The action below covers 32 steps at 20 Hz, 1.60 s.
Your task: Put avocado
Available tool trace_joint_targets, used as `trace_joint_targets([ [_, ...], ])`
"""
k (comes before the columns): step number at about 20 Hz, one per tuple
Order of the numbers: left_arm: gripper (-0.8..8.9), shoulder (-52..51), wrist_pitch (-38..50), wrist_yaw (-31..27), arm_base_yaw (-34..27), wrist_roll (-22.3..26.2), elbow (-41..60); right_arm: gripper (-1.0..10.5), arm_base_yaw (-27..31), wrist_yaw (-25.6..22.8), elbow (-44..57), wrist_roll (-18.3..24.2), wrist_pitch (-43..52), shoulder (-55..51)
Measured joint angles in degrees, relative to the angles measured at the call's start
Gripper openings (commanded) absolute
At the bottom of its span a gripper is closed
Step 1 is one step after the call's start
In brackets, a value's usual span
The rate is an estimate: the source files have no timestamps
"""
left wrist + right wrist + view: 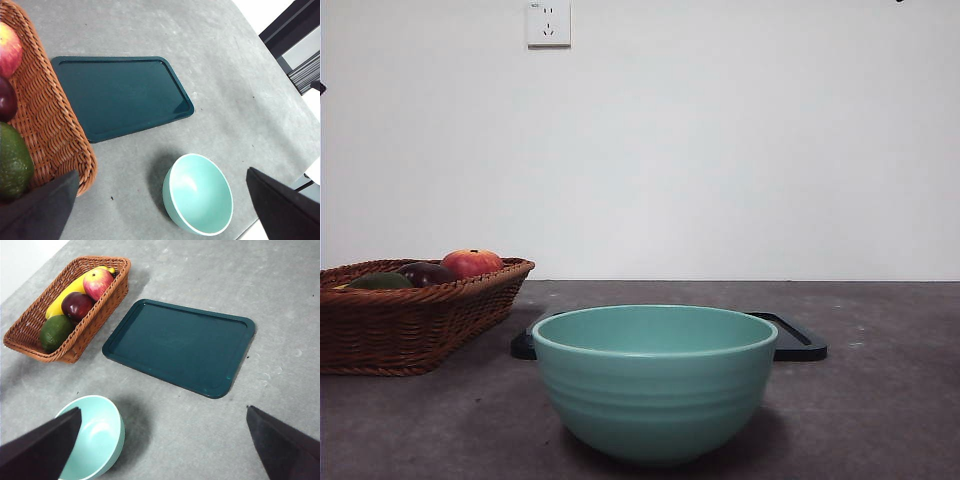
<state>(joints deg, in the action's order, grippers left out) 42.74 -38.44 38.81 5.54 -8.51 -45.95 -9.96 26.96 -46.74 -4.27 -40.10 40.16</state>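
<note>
Avocado: the avocado (56,332) lies at one end of the wicker basket (95,320), dark olive-green and rounded, untouched by either pincer. In the front view only its top (380,281) shows over the basket rim; in the left wrist view it (14,162) sits close to that pincer's jaw.
Basket contents: next to the avocado lies a dark maroon fruit (77,305), then a red apple (98,283), with a yellow banana (67,293) along the far wall behind them.
Basket: it stands on the grey surface (280,295), just beside the tray and apart from the bowl.
Tray: the dark green tray (182,345) lies flat between the basket and the open part of the surface, with nothing on it.
Bowl: the pale green bowl (654,380) stands upright in front of the tray, near but not touching it; its inside shows nothing in it.
Left pincer: the left pincer (160,210) hangs above the surface near the basket end, jaws wide apart and holding nothing.
Right pincer: the right pincer (160,445) hangs above the bowl and tray side, jaws spread wide, nothing between them.
Wall: a white wall with a socket (548,22) stands behind the surface.
</note>
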Motion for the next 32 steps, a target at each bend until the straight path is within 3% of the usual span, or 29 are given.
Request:
trace_joint_targets([
  [5,5.92,0.17,-0.81,-0.17,0.0,0.0,-0.09,5.5,0.0,0.02,0.0,-0.02,0.0,0.0],
  [12,5.93,11.15,-8.39,-16.57,0.0,0.28,-6.12,5.5,0.0,0.02,0.0,-0.04,0.31,0.0],
  [16,5.92,20.9,-8.35,-22.25,0.0,0.26,-7.89,5.5,0.0,0.04,0.0,-0.04,0.46,-0.02],
  [24,5.83,38.23,1.33,-22.86,1.88,0.2,-7.98,5.5,0.0,0.04,0.0,-0.13,0.46,-0.02],
  [29,5.83,45.18,5.7,-29.51,5.07,0.11,-8.0,5.5,0.0,0.04,0.0,-0.7,0.46,-0.02],
  [32,5.83,47.34,7.91,-29.86,5.2,-0.22,-8.04,5.5,0.0,0.04,0.0,-0.7,0.46,0.0],
])
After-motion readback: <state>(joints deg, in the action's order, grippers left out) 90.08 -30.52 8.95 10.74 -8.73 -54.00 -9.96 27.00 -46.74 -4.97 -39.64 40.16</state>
